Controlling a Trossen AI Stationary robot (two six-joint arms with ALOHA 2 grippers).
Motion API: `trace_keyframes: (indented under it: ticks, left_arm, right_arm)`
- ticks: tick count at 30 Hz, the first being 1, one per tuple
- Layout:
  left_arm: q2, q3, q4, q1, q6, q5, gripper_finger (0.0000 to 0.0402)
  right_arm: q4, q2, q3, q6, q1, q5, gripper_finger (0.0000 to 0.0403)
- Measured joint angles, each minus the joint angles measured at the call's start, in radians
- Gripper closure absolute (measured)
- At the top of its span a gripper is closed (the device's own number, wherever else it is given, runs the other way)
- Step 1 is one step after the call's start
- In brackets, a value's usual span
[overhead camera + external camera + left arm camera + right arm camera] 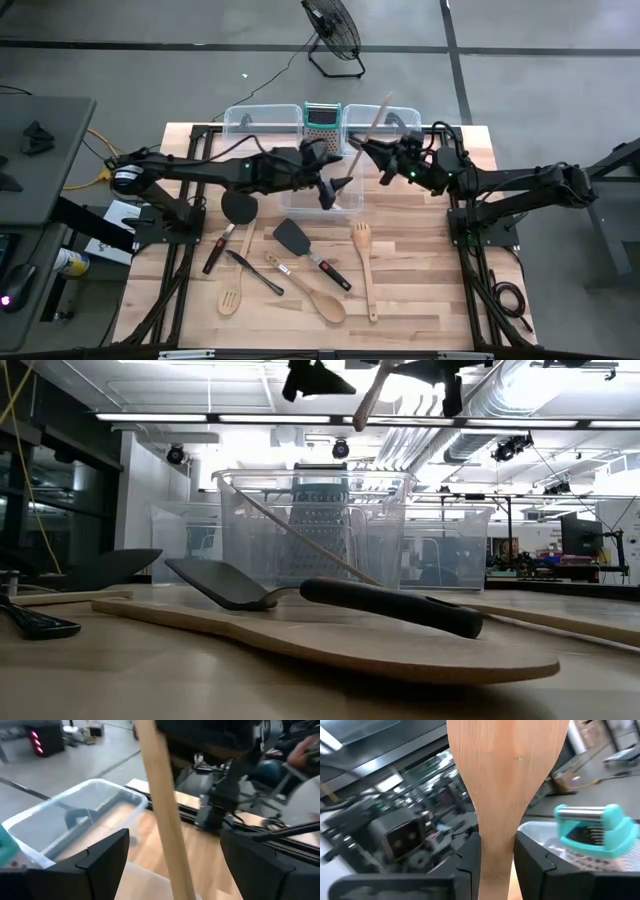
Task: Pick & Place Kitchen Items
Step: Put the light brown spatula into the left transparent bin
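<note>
Overhead, the right end effector (372, 152) is clamping a light wooden spatula (369, 130) just right of centre in the upper half of the frame, its handle slanting down toward the left end effector. Its wrist picture is showing the spatula's blade (507, 765) rising between two dark fingers (532, 865) pressed against the neck. The left end effector (333, 186) is hanging at frame centre with its fingers (102, 862) spread wide apart; the wooden handle (165, 810) is passing through the gap, touching neither. Remaining utensils are lying on the surface (430, 270) in the lower half: a black turner (305, 245), a wooden fork (364, 262), a wooden spoon (315, 295), a slotted wooden spoon (232, 292), a black ladle (236, 208) and a black-handled tool (252, 270). Low across the surface, the turner's head (215, 582) is resting behind the wooden spoon (330, 640).
</note>
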Motion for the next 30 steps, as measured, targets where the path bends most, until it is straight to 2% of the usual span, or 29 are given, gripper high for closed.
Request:
trace_keyframes:
  ticks: [4,11,20,23,30]
  left_arm:
    - [0.032,0.037,-0.016,0.0,0.056,-0.064,0.0091]
    - [0.078,0.088,-0.011,0.0,0.137,-0.08,0.0091]
    - [0.158,0.166,-0.02,0.001,0.141,-0.125,0.0096]
    - [0.177,0.192,-0.058,0.0,0.138,-0.164,0.0115]
    - [0.176,0.206,-0.075,0.0,0.13,-0.172,0.0187]
  right_arm:
    - [-0.004,0.0,0.0,0.015,0.0,0.036,0.0322]
    - [-0.01,0.022,0.0,0.044,0.0,0.031,0.0322]
    - [-0.016,0.027,0.0,0.034,0.002,0.031,0.0322]
    - [-0.018,0.027,0.0,0.021,0.002,0.031,0.0322]
    - [-0.026,0.027,0.0,0.018,0.002,0.03,0.0322]
